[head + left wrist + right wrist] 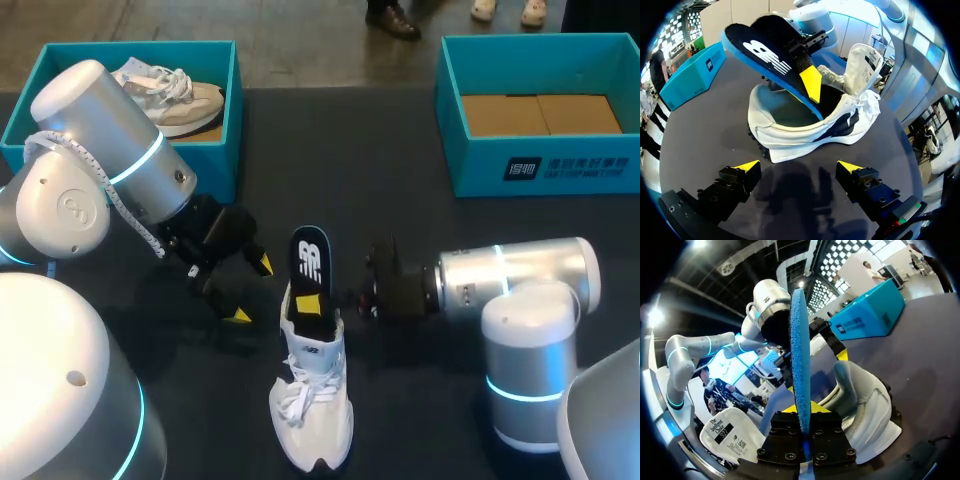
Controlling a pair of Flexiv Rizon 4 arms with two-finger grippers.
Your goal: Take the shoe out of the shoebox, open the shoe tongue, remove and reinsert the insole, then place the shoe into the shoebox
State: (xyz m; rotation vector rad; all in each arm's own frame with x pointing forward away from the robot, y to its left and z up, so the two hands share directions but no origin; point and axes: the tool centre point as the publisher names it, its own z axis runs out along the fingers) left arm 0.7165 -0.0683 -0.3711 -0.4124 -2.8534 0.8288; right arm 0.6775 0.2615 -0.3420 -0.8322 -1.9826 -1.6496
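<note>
A white shoe (pixel 311 400) lies on the dark table, toe toward me, tongue (pixel 860 62) folded open. Its black insole (pixel 310 258) with a blue underside stands tilted up out of the heel opening. My right gripper (pixel 309 303) comes in from the right and is shut on the insole's lower part; in the right wrist view the insole's blue edge (pixel 800 355) rises from between the fingers (pixel 801 412). My left gripper (pixel 251 290) is open just left of the shoe's heel, nothing between its fingers; the shoe (pixel 810 125) lies ahead of it (pixel 799 167).
A teal shoebox (pixel 232 110) at the back left holds another white shoe (pixel 172 92). A second teal shoebox (pixel 540 165) at the back right shows only its brown cardboard floor. My left arm (pixel 110 150) hangs over the table's left part.
</note>
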